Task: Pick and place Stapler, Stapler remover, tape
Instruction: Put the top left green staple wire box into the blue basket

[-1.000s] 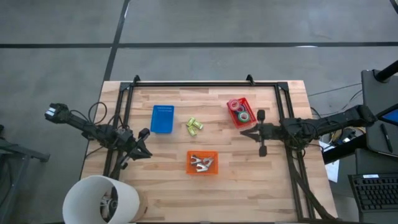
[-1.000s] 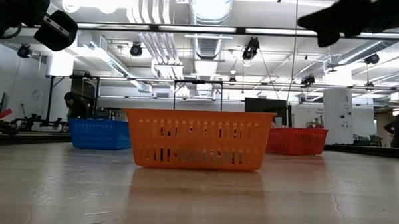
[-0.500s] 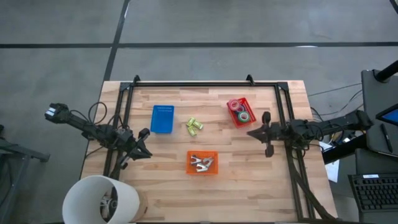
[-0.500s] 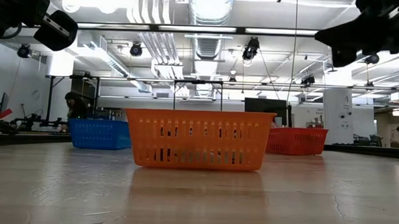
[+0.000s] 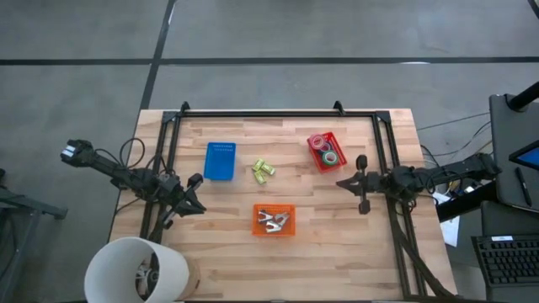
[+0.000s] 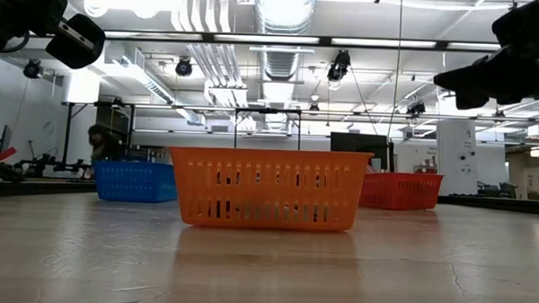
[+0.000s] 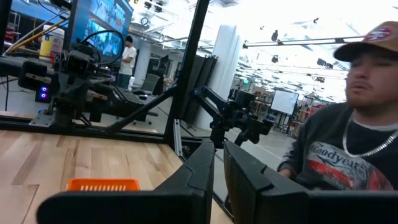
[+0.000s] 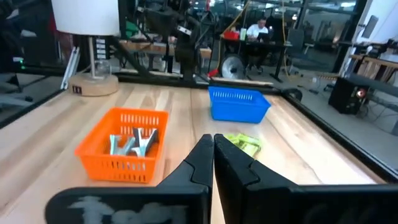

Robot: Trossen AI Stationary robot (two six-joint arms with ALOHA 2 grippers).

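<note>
Three tape rolls lie in the red bin at the table's far right. Green staplers rest flat on the bare table; the right wrist view shows these green staplers past the fingertips. Silver staple removers sit in the orange bin, also seen as staple removers in that wrist view. My right gripper hovers shut above the table, nearer than the red bin, pointing toward the table's left. My left gripper waits shut near the left edge.
A blue bin stands at the far left of the staplers. A black frame runs along the table's far and side edges. A white lamp sits at the near left corner. A person is beyond the table.
My right gripper has drawn back toward the table's right edge, away from the red bin, staying shut. Nothing on the table has moved.
</note>
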